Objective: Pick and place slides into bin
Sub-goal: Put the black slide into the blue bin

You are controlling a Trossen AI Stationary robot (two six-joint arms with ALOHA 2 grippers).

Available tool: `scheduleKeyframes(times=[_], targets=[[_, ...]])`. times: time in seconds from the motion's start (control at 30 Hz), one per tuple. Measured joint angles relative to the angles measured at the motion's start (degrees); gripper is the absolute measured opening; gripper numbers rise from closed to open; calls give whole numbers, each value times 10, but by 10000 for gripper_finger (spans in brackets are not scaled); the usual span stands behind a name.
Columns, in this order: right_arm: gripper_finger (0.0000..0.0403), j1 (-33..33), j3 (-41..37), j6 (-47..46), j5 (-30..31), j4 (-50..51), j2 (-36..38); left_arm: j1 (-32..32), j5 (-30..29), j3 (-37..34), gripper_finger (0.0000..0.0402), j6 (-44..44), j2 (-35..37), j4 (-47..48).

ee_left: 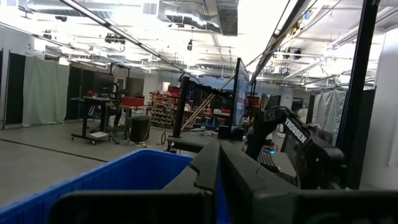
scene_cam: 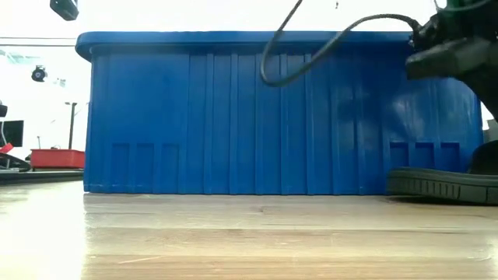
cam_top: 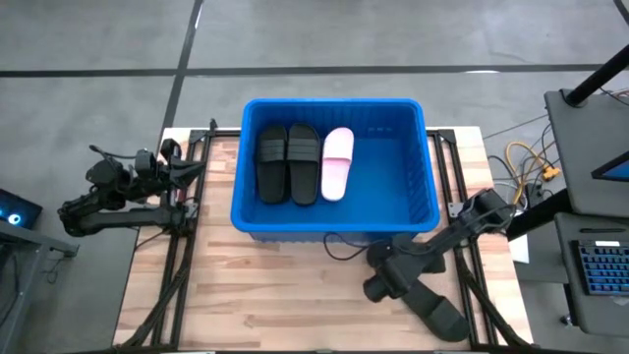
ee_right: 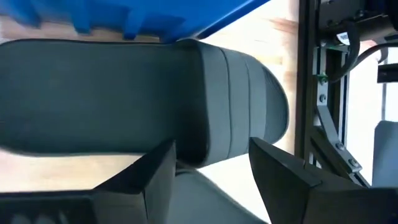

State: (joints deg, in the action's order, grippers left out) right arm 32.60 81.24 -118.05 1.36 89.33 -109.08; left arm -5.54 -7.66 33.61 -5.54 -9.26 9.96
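Overhead, finds the bin (cam_top: 408,211) on the wooden table (cam_top: 265,305), centred and pushed toward 12 o'clock. Holds three of the slides side by side in its 9 o'clock half, toes toward 12: two black ones (cam_top: 272,163) (cam_top: 304,163) touching, then a pale pink one (cam_top: 337,162) just beside them at 3 o'clock. Leaves the 3 o'clock half of the blue floor bare. Outside the crate, places a fourth black slide (cam_top: 439,315) flat on the wood at 5 o'clock from the bin, near the table's 6 o'clock edge and lying aslant. Sets the right gripper (cam_top: 385,285) low over the boards between the bin's front wall and that sandal, with the sandal at its 4 o'clock. From the right wrist, shows the claw (ee_right: 211,149) part open, both fingers (ee_right: 155,171) apart and gripping nothing, the black slide (ee_right: 124,93) lying just beyond the tips with the bin's blue wall (ee_right: 155,15) behind it. At table height, fills the view with the bin's ribbed front (scene_cam: 233,117), a black cable (scene_cam: 268,62) looping across it and the loose slide's sole (scene_cam: 443,185) resting on the wood at 3 o'clock. Keeps the left gripper (cam_top: 185,169) waiting at the table's 9 o'clock edge, aimed toward the bin, claw (ee_left: 219,180) pinched narrow on nothing.
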Motion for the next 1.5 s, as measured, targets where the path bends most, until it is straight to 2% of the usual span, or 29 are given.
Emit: scheduleKeyframes(times=[0.4, 0.67, 1.17, 1.3, 1.5], targets=[[194, 0, -41, 55, -7, -4, -55, 0, 0, 0, 0, 0, 0, 0], [194, 0, -75, 106, -71, -2, -82, 0, 0, 1, 0, 0, 0, 0], [191, 0, -102, -4, -58, 2, -81, 0, 11, 0, 0, 0, -1, 0], [164, 0, -102, -5, -58, 1, -81, 0, 11, 0, 0, 0, 0, 0], [88, 0, -90, -4, -58, 3, -81, 0, 11, 0, 0, 0, -1, 0]])
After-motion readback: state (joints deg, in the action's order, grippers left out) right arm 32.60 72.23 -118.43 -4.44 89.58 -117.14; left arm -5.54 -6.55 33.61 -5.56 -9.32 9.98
